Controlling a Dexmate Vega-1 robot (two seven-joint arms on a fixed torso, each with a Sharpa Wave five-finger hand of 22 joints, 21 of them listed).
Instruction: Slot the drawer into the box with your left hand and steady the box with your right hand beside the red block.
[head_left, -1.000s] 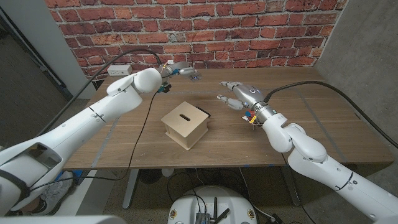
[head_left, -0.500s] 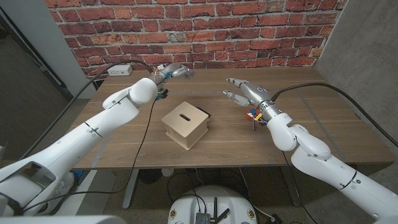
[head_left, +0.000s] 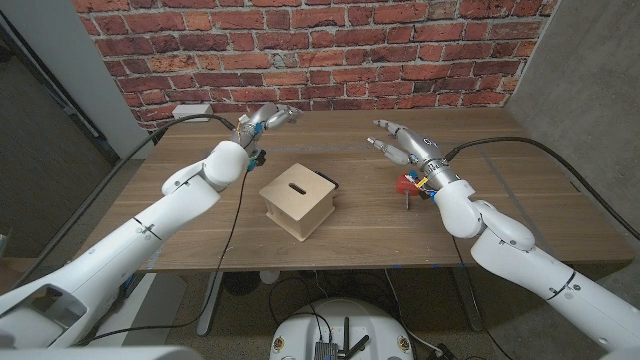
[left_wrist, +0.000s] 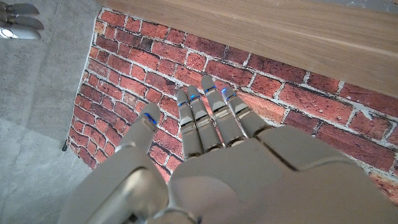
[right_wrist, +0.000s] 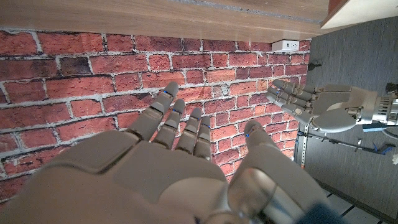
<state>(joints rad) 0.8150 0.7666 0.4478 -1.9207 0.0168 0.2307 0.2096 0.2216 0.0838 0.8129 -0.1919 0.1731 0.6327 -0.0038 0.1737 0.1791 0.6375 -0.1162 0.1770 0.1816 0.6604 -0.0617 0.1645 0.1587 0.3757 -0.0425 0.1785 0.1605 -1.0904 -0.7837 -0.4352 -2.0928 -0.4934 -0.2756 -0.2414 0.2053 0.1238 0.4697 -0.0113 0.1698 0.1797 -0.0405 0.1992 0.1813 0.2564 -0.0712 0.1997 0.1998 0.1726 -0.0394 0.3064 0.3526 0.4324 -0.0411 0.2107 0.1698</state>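
A light plywood box with a slot in its top face (head_left: 298, 201) is seen near the middle of the brown wooden worktop (head_left: 520, 205), turned with one corner toward the near edge. A black handle sticks out at its far right side; whether the drawer is fully inside cannot be told. A small red block (head_left: 406, 183) is placed to the right of the box, apart from it, and it is partly covered by the wrist of the right arm.

The left hand (head_left: 268, 115) is held above the far left part of the worktop, well apart from the box. Nothing is held in it, and its fingers (left_wrist: 200, 118) are stretched out, close together, toward the red brick wall (head_left: 330, 45). The right hand (head_left: 402, 140) is held above the far right part of the worktop, just beyond the red block. Its fingers (right_wrist: 171, 121) are also stretched out and a little spread, and nothing is held in them. In the right wrist view the left hand (right_wrist: 317, 104) is seen further off with the same outstretched fingers.

A white power outlet (head_left: 188, 110) sits on the worktop at the far left, beside the left arm. Black cables are carried along both arms.
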